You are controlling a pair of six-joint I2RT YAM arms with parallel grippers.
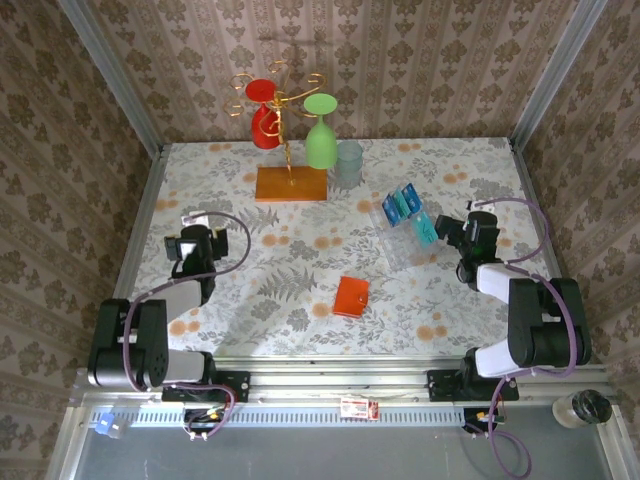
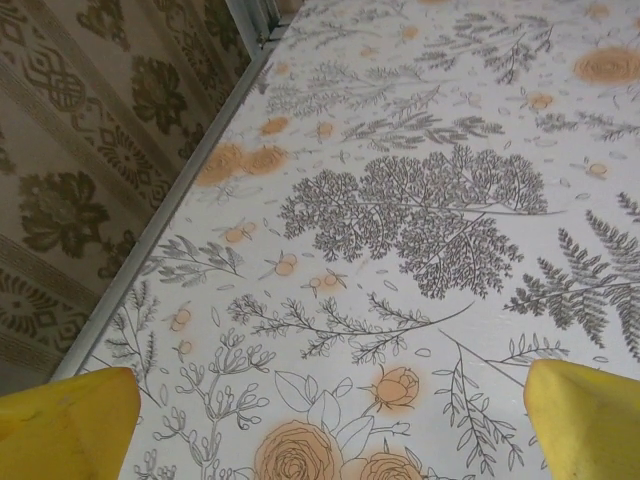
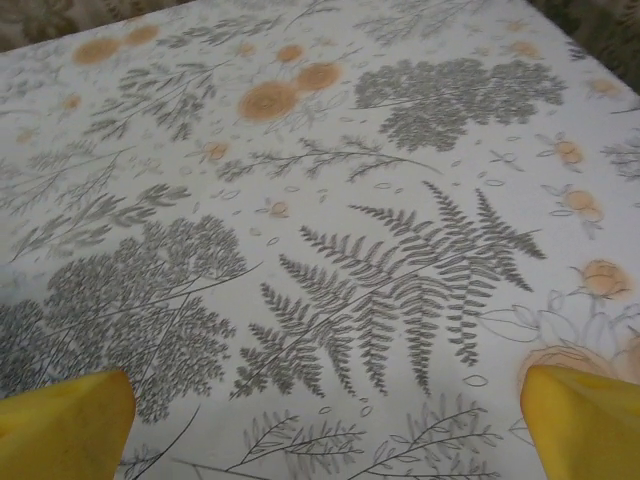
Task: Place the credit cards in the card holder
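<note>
The card holder [image 1: 351,296], a small orange-red square wallet, lies shut flat on the flowered table near the front middle. Blue and teal credit cards [image 1: 404,205] stand in a clear plastic rack [image 1: 398,243] at the right; another teal card [image 1: 426,231] sits at its near end. My left gripper [image 1: 193,240] rests low over the table's left side, far from the wallet, open, with yellow fingertips [image 2: 65,425] wide apart over bare cloth. My right gripper [image 1: 476,234] sits just right of the rack, open, its yellow fingertips [image 3: 590,420] spread with nothing between.
At the back stands a gold wire stand on an orange wooden base [image 1: 290,185], with a red glass [image 1: 265,115] and a green glass [image 1: 320,135] hanging from it and a clear glass [image 1: 349,165] beside it. Patterned walls close three sides; a metal rail [image 2: 180,200] borders the left edge.
</note>
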